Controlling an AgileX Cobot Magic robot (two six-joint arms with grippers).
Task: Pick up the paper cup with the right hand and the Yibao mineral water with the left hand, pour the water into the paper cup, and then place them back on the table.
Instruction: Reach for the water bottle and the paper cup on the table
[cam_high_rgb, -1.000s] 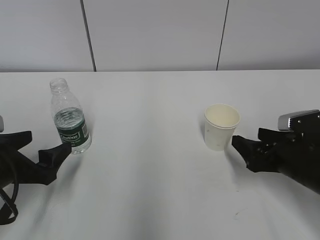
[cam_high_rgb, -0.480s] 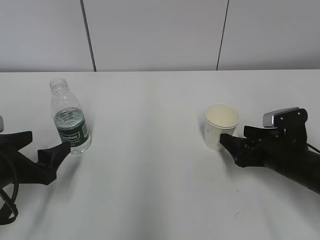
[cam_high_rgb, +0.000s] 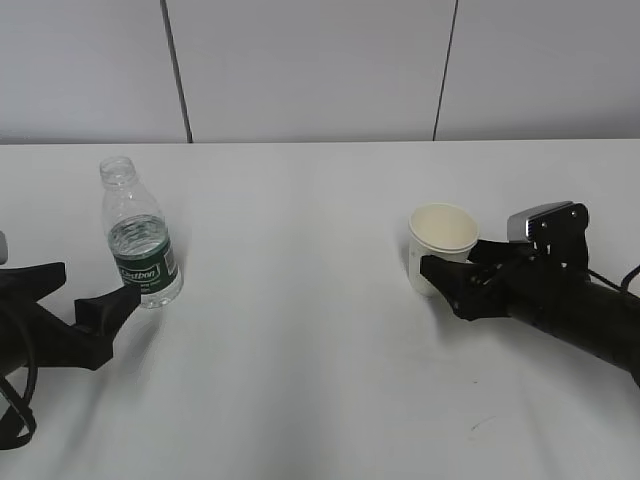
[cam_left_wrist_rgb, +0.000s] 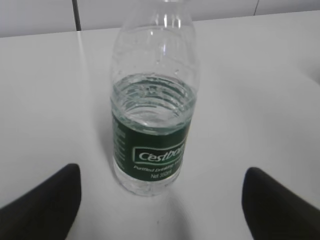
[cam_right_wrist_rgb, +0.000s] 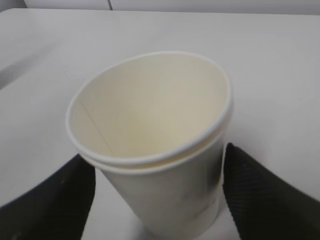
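The table (cam_high_rgb: 320, 330) is bare white apart from two things, each with an arm drawn up to it. The bottle (cam_high_rgb: 140, 235) stands upright and uncapped just ahead of the left pincer (cam_high_rgb: 90, 300), whose fingers are spread wide; in the left wrist view it sits centred beyond the two dark tips, not yet between them, so I'd judge this arm is lined up to slide in around the green label. The water (cam_left_wrist_rgb: 152, 97) reaches roughly to the top of that label. The cup (cam_high_rgb: 442, 250) stands upright with the right pincer (cam_high_rgb: 455, 275) around it: in the right wrist view a black finger (cam_right_wrist_rgb: 260, 195) lies on either side of the wall, spread and seemingly not pressing, ready to close.

The left arm runs off the frame edge. Whether the right fingers already touch the cup I cannot tell. The cup's base is just visible in the wrist view; its inside looks dry.
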